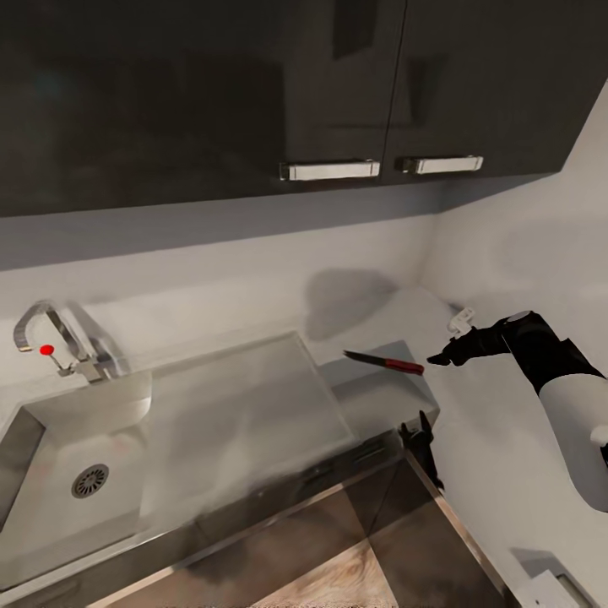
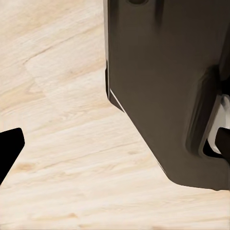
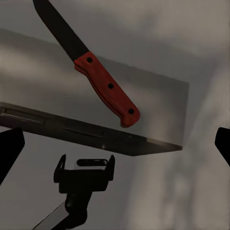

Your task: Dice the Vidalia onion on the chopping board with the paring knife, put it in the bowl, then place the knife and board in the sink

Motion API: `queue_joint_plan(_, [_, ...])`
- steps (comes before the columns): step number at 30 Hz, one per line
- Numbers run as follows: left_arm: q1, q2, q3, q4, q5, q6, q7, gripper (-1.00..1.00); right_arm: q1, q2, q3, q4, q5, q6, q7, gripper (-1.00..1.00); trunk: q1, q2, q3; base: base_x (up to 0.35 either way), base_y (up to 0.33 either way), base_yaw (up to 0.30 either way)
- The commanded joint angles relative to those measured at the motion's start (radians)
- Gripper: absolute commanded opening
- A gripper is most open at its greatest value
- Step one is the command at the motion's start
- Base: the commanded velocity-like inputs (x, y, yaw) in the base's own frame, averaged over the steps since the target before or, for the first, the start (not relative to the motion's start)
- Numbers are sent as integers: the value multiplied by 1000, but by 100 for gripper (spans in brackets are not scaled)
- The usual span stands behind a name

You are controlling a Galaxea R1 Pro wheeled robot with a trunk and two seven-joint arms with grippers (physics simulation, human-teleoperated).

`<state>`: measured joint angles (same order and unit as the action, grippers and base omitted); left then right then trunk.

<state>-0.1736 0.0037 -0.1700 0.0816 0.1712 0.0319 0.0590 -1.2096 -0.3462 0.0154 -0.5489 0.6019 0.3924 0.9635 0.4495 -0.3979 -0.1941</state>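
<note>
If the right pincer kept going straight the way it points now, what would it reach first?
Most likely the paring knife. In the head view the right pincer points at the red handle lying on the countertop, just short of it. The right wrist view shows the handle ahead between open fingers, though depth is uncertain.

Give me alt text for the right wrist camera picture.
A paring knife with a red handle and dark blade lies on the grey countertop near its corner. Below the edge stands the left gripper, jaws open.
</note>
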Motion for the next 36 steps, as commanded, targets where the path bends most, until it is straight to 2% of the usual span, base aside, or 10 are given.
queue_joint_plan(1, [-1, 0, -9, 1, 10, 2, 1, 100, -1, -1, 1, -2, 2, 6, 4, 100, 0, -2, -4, 0, 0, 0])
queue_joint_plan(9, [-1, 0, -8, 1, 10, 2, 1, 100, -1, 0, 1, -2, 2, 6, 3, 100, 0, -2, -15, 0, 0, 0])
queue_joint_plan(20, [-1, -1, -8, 1, 10, 2, 1, 100, -1, 0, 1, -2, 2, 6, 3, 100, 0, -2, -18, 0, 0, 0])
queue_joint_plan(36, [-1, 1, -8, 1, 10, 2, 1, 100, -1, 0, 1, -2, 1, 6, 4, 100, 0, -2, -42, 0, 0, 0])
